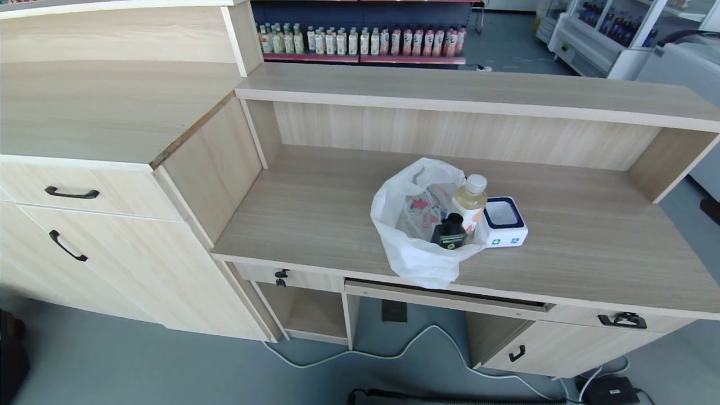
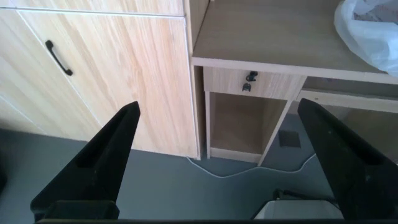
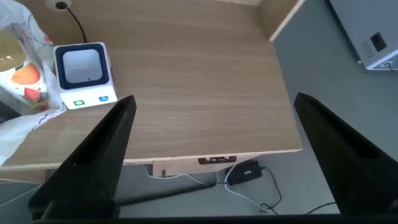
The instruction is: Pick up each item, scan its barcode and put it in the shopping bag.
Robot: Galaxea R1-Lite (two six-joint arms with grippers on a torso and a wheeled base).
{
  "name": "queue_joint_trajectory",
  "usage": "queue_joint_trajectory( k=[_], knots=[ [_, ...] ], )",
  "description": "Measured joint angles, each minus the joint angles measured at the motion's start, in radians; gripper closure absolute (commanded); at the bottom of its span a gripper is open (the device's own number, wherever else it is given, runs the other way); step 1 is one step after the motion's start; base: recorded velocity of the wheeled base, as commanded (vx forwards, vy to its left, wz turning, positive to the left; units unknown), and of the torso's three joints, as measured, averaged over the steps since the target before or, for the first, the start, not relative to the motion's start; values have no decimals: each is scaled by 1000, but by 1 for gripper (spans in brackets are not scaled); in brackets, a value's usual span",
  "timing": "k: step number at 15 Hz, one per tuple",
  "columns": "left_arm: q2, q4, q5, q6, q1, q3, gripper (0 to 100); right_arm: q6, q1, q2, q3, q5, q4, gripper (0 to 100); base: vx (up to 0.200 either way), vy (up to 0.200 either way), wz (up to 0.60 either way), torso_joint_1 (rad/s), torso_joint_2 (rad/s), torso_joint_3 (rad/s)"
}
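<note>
A white plastic shopping bag sits open on the wooden counter, near its front edge. Inside it stand a bottle of pale yellow drink with a white cap and a small black bottle. A white barcode scanner with a dark-rimmed window stands against the bag's right side; the right wrist view also has the scanner beside the bag. My left gripper hangs open over the floor, in front of the counter's left end. My right gripper is open in front of the counter's right part, apart from the scanner.
A raised shelf runs along the counter's back, with side walls at both ends. A tall cabinet with black handles stands to the left. Under the counter are a drawer and cables on the floor.
</note>
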Motion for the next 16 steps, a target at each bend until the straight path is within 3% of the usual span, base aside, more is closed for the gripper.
queue_joint_trajectory(
  k=[4, 8, 13, 16],
  knots=[
    [0, 0, 0, 0, 0, 0, 0, 72, -1, -174, 187, -5, -24, 0, 0, 0, 0, 0, 0, 0],
    [0, 1, 0, 0, 0, 0, 0, 93, 18, -481, 454, -11, -7, 0, 0, 0, 0, 0, 0, 0],
    [0, 0, 0, 0, 0, 0, 0, 128, 135, -909, 625, -50, 289, 0, 0, 0, 0, 0, 0, 0],
    [0, 0, 0, 0, 0, 0, 0, 132, 249, -1036, 646, -123, 353, 0, 0, 0, 0, 0, 0, 0]
  ],
)
